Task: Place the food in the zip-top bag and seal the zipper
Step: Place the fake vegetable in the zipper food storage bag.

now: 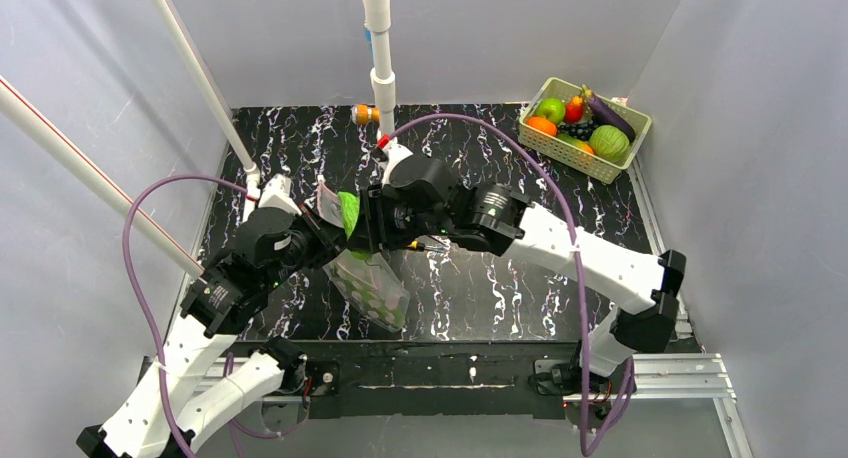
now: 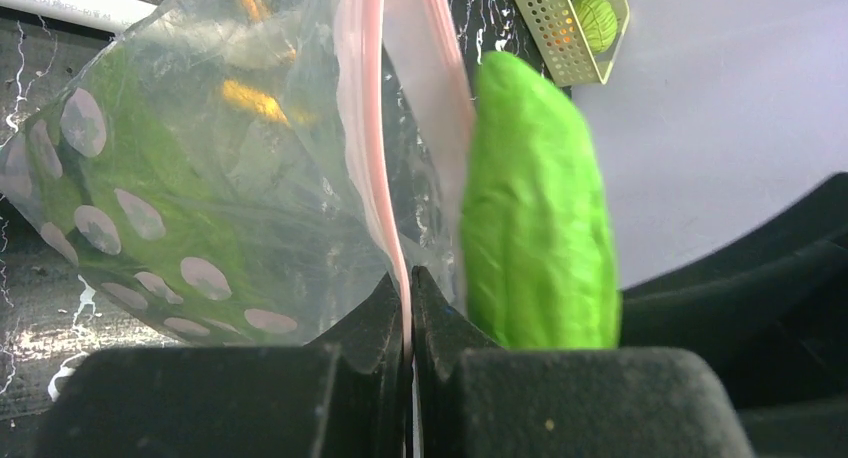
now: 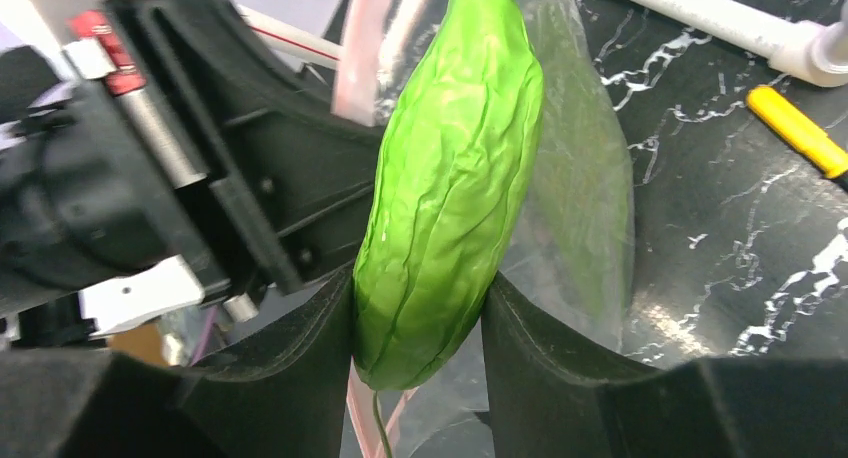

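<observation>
The clear zip-top bag [image 1: 372, 286] with mauve dots hangs above the table, still empty. My left gripper [image 2: 411, 290] is shut on the bag's pink zipper strip [image 2: 362, 128] and holds the mouth up. My right gripper [image 3: 418, 313] is shut on a long green leafy piece [image 3: 450, 178], held at the bag's mouth [image 1: 349, 214]. The leafy piece also shows in the left wrist view [image 2: 535, 208], just right of the pink strip. The two grippers are close together above the table's middle.
A pale green mesh basket [image 1: 560, 150] stands at the back right holding a green apple, orange, red fruit, grapes, melon [image 1: 608, 141] and purple eggplant. A yellow-handled screwdriver [image 3: 797, 130] lies on the black marbled table. White poles rise at left and back centre [image 1: 381, 53].
</observation>
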{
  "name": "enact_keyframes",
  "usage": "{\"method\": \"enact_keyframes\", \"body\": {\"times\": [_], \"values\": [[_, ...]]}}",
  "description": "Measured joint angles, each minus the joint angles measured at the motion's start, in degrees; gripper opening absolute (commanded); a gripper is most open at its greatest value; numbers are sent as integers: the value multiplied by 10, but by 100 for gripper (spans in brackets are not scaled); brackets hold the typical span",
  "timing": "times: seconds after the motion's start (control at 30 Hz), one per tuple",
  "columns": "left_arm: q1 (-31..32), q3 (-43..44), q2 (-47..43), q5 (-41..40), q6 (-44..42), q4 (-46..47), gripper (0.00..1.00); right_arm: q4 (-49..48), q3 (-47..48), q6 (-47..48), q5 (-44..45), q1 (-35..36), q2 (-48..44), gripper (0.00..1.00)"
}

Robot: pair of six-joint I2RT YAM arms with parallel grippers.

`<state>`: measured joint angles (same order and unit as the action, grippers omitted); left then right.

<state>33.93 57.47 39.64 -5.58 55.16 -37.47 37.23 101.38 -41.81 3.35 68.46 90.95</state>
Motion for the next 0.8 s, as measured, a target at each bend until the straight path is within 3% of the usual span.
{"method": "enact_keyframes", "body": {"times": [0.13,0.27,0.5,0.57,0.67,0.8], "values": [[0,0,1,0,1,0,0,27,17,21,18,3,24,30],[0,0,12,-1,0,3,0,51,21,50,29,3,18,26],[0,1,60,-4,-35,25,0,138,112,99,-9,3,2,30],[0,3,77,1,-54,37,0,140,109,93,-35,3,-16,32],[0,8,95,11,-76,53,0,137,90,68,-73,1,-35,23],[0,8,94,22,-83,68,0,139,86,11,-127,-18,-28,22]]}}
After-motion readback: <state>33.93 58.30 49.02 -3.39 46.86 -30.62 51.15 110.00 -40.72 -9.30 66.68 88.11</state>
